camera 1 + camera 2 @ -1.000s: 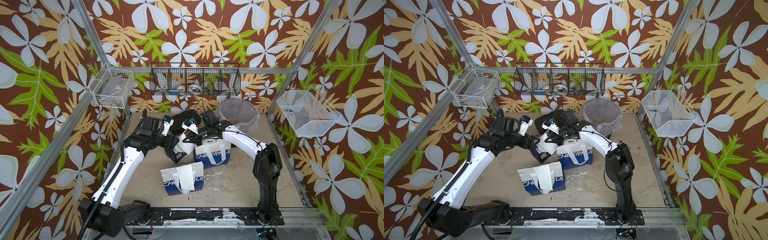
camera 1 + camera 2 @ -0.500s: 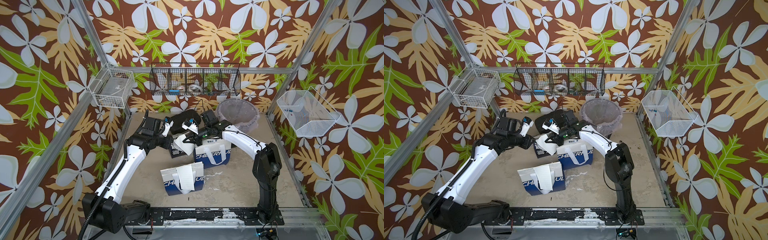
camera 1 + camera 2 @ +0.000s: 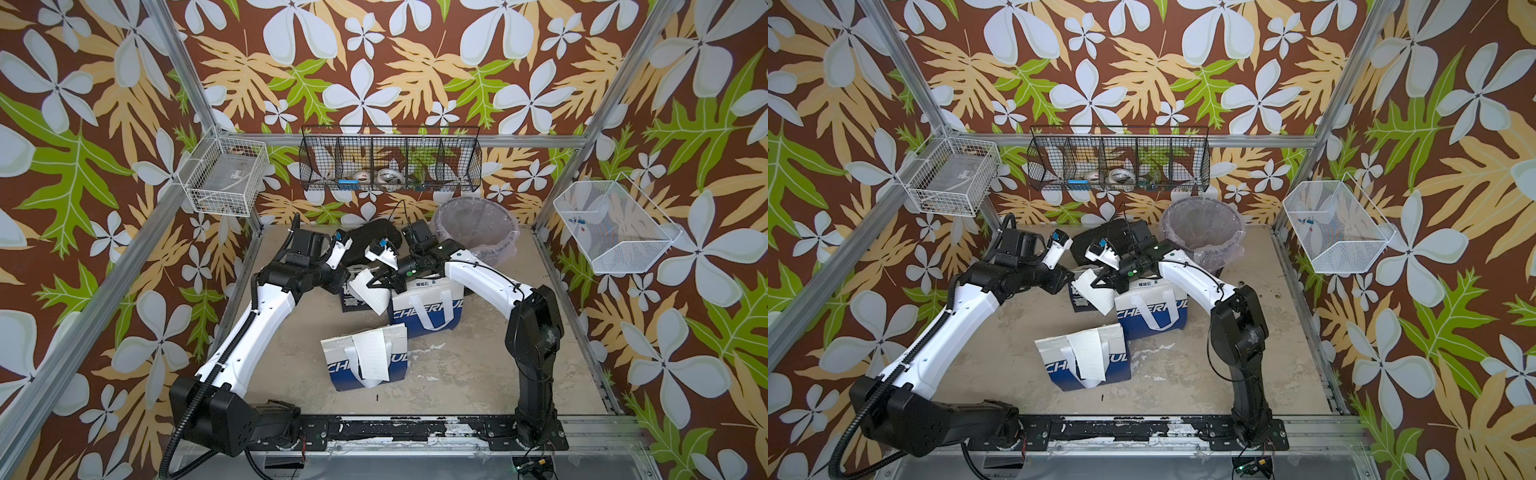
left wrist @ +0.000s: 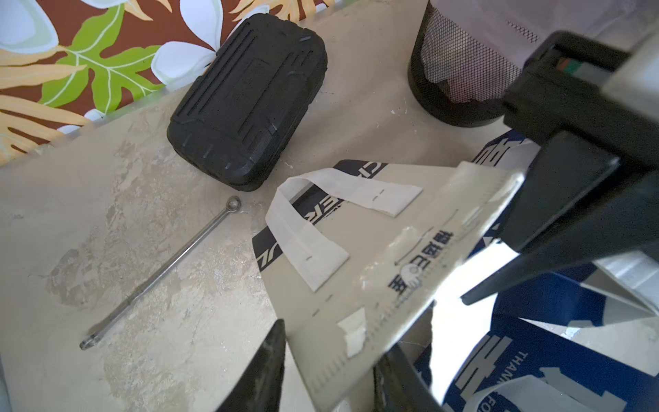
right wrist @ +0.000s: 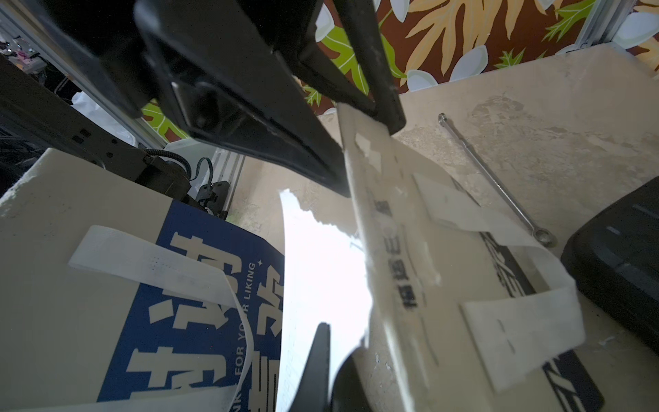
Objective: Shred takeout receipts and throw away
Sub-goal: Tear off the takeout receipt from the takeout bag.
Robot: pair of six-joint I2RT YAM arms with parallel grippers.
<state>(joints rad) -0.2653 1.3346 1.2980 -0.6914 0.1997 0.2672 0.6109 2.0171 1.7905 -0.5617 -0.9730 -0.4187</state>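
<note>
white thin receipt (image 5: 321, 271), jagged torn edge, faint lines, pinched in clenched right gripper (image 5: 337, 342); left gripper (image 4: 333, 339) closing around bag (image 4: 356, 249) rim; second receipt (image 3: 372, 353) flat on front bag (image 3: 337, 369).

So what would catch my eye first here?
Probably the loud flowered walls all round. In the middle, the right gripper pinches a white receipt while the left gripper is closing around the edge of a blue-and-white bag. A bin stands at the back.
</note>
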